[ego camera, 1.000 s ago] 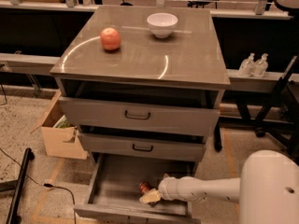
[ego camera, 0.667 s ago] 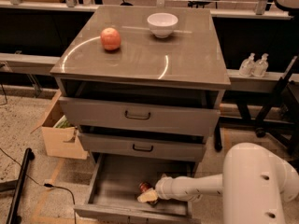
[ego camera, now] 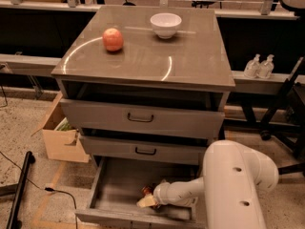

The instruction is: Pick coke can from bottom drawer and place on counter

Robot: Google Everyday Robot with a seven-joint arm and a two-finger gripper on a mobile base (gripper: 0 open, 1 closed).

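The bottom drawer (ego camera: pixel 116 187) is pulled open below the two upper drawers. The coke can (ego camera: pixel 146 191) lies on its grey floor near the middle front; only a small red part shows. My gripper (ego camera: pixel 145 202) reaches into the drawer from the right on a white arm and sits right at the can, partly covering it. The counter (ego camera: pixel 190 61) is the glossy grey-brown top of the cabinet, above.
A round apple (ego camera: pixel 113 39) and a white bowl (ego camera: pixel 166 25) stand on the counter's far half. A cardboard box (ego camera: pixel 59 137) sits on the floor left of the cabinet. Two bottles (ego camera: pixel 259 67) stand on a ledge at the right. A black pole (ego camera: pixel 19 190) lies at the lower left.
The gripper has edged slightly left inside the drawer, staying at the can. The big white arm link has swung further into view from the right.
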